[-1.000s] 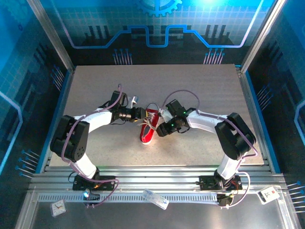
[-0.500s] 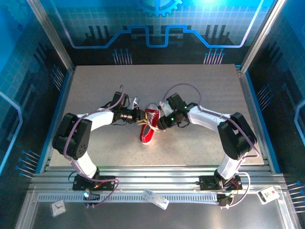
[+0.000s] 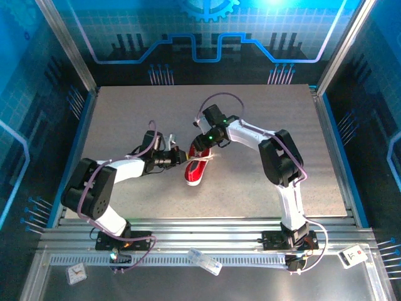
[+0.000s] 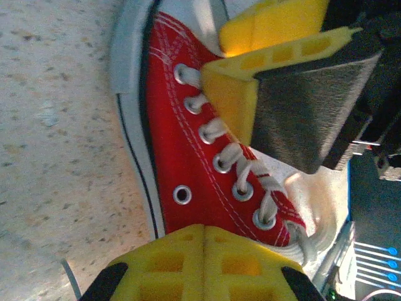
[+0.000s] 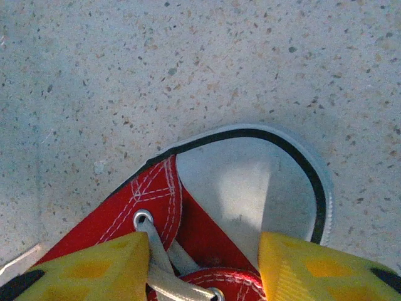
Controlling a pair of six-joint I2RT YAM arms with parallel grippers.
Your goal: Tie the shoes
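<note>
Resting on speckled grey table (image 3: 263, 113): small red canvas sneaker (image 3: 195, 170). Left tool (image 3: 183, 158) pressed together at its left side. Right tool (image 5: 203, 263) apart, straddling tongue.

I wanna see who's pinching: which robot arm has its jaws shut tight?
The left gripper: its yellow jaws are pressed together beside the red sneaker, while the right gripper's jaws stand apart over it.

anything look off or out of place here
Nothing is spilled or damaged. The one odd thing is the red sneaker: its white laces are threaded through the eyelets but not tied, and what looks like a loose end trails on the table beside it.
</note>
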